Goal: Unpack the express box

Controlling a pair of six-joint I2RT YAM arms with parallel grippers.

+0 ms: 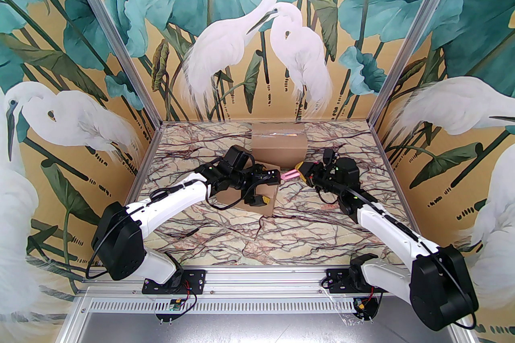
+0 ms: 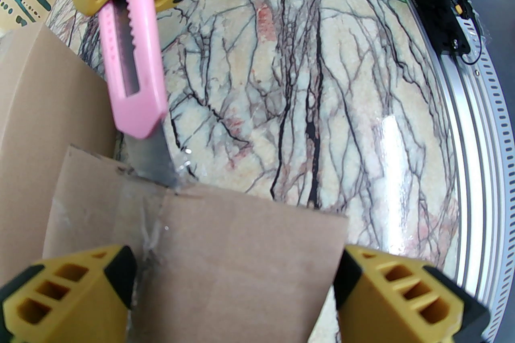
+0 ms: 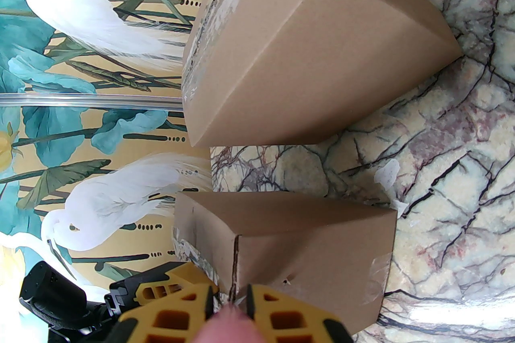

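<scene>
Light was bright and even. Glare streaked the marble table right of the box, and the knife blurred.

Pink knife, brown cardboard box

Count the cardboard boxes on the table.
2. One brown cardboard box stands at the marble-patterned table's far edge. The second box lies nearer, under the open left hand, the pink utility knife at its taped seam. The arms might hide a small one.
</scene>
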